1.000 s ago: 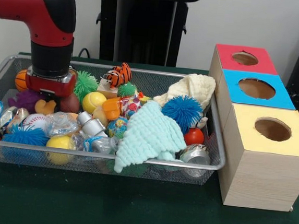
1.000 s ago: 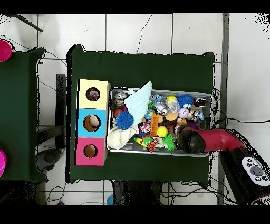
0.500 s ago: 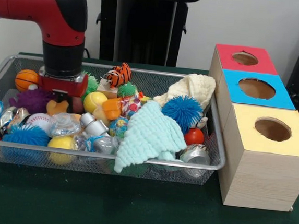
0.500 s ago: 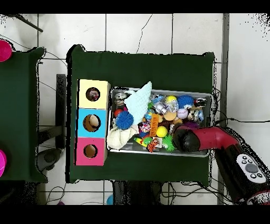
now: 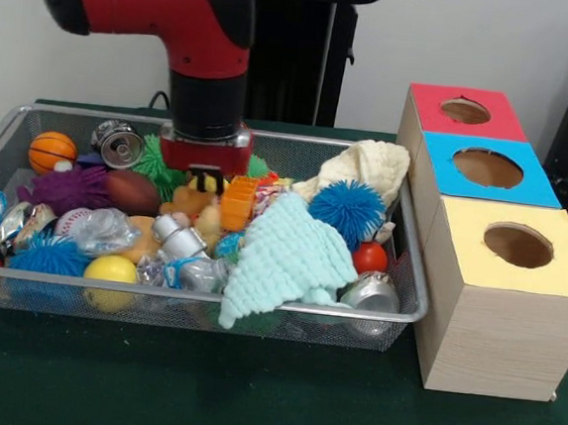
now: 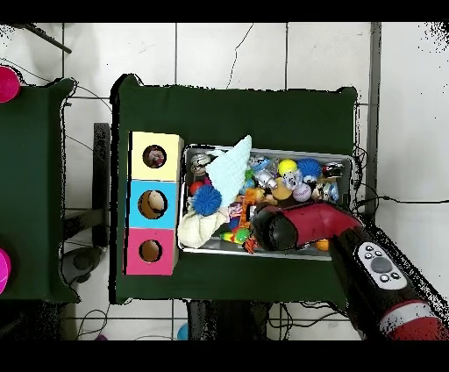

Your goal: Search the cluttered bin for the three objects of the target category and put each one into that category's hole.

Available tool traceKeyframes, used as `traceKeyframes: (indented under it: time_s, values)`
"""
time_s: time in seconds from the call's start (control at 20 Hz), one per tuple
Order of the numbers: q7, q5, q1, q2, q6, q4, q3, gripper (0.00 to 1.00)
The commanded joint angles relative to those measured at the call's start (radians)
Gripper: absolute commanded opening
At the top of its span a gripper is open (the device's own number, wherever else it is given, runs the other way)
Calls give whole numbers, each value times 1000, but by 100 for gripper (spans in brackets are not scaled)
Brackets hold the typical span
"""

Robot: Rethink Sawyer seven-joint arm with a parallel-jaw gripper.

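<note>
A wire bin [image 5: 412,283] holds a heap of mixed toys. My gripper [image 5: 204,180] is low over the middle of the heap, just above a yellow toy and beside an orange block [image 5: 237,202]; what it holds, if anything, is hidden. In the overhead view only the arm's red and black head [image 6: 274,228] shows, covering the gripper. Nearby lie a brown football [image 5: 132,191], a green spiky ball [image 5: 153,162], a mint knitted cloth [image 5: 285,257], a blue spiky ball [image 5: 349,210] and a cream cloth [image 5: 367,168].
Three boxes with round holes stand right of the bin: red [image 5: 428,101], blue [image 5: 446,179], yellow [image 5: 467,256]. At the bin's left end are an orange basketball [image 5: 51,150], a can [image 5: 118,143], a purple spiky toy [image 5: 65,189] and a yellow ball [image 5: 112,269].
The arm has swept from the bin's left end to its middle. The football and a can at the back left have come into sight; the tiger toy is now behind the arm.
</note>
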Motion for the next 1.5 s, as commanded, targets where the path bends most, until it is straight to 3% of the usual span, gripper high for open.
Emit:
traceKeyframes:
  time_s: [0.05, 0.45, 0.5, 1.0, 1.3, 1.5]
  values:
    - [218, 78, 131, -24, -131, 68, -9, 0]
    - [216, 127, 197, -8, -215, 71, -75, 0]
    - [200, 137, 195, -3, -250, 75, -79, 100]
    - [120, 179, 153, -6, -200, 80, -50, 100]
    - [69, 223, 114, -67, -136, 112, -15, 100]
    - [15, 288, 67, -161, -49, 154, 42, 100]
